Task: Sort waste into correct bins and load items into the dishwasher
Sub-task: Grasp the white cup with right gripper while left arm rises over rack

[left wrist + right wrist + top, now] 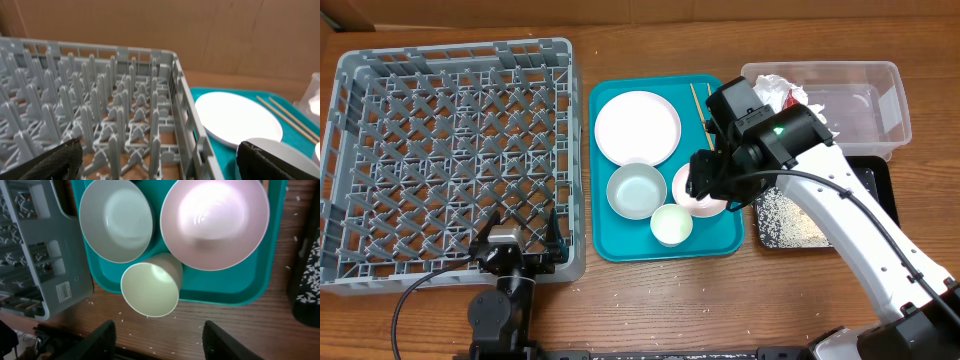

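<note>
Right gripper hangs spread and empty over the teal tray's near right part. The pinkish bowl lies straight ahead of its fingers, with the small cup at the tray's near edge, closer still. The bowl is round, smooth and glossy, with no long axis. The right arm is nearer. Left gripper, also spread and empty, sits at the grey lattice dish rack left of the tray.

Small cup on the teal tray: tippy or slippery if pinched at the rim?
Probably light: the cup looks empty and thin-walled. Its smooth, tapered wall may slip in a pinch. A push would likely knock it into the grey bowl or pink bowl crowding it.
</note>
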`<move>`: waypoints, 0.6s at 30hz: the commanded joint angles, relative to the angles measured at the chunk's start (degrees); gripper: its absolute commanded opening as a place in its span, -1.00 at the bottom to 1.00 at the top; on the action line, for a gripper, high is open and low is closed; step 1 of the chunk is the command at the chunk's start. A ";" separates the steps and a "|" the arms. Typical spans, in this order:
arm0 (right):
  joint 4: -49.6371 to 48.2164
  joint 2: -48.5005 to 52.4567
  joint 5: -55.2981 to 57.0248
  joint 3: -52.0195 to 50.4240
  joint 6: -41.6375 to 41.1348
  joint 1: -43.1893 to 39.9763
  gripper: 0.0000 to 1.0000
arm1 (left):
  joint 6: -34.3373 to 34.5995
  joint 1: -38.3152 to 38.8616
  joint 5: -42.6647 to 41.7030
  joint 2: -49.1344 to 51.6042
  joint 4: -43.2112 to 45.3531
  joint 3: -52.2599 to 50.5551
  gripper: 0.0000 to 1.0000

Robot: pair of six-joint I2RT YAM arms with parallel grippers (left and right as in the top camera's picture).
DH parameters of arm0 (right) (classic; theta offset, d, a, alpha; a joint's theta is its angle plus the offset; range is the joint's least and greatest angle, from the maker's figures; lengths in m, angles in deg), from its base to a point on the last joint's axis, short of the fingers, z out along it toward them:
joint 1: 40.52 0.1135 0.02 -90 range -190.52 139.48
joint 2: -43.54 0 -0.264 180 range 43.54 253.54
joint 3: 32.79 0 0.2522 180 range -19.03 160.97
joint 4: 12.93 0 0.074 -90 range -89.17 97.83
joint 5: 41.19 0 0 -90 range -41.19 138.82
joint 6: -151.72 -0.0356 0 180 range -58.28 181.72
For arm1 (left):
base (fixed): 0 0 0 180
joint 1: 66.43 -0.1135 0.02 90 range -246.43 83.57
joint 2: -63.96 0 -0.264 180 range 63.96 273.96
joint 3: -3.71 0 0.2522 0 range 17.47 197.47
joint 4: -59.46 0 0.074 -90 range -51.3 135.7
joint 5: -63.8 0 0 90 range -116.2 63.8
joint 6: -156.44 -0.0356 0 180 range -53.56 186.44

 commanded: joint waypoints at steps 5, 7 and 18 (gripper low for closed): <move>-1.22 -1.77 1.09 1.29 0.07 0.33 0.18 | 0.44 0.37 -7.74 -0.48 5.29 1.14 1.00; -1.46 -1.77 1.09 1.29 0.07 0.35 0.19 | 0.37 0.37 -7.93 -0.35 4.42 3.08 1.00; -3.72 -1.75 1.09 1.29 0.07 0.35 0.24 | -0.07 0.37 -9.68 16.52 -14.43 31.36 1.00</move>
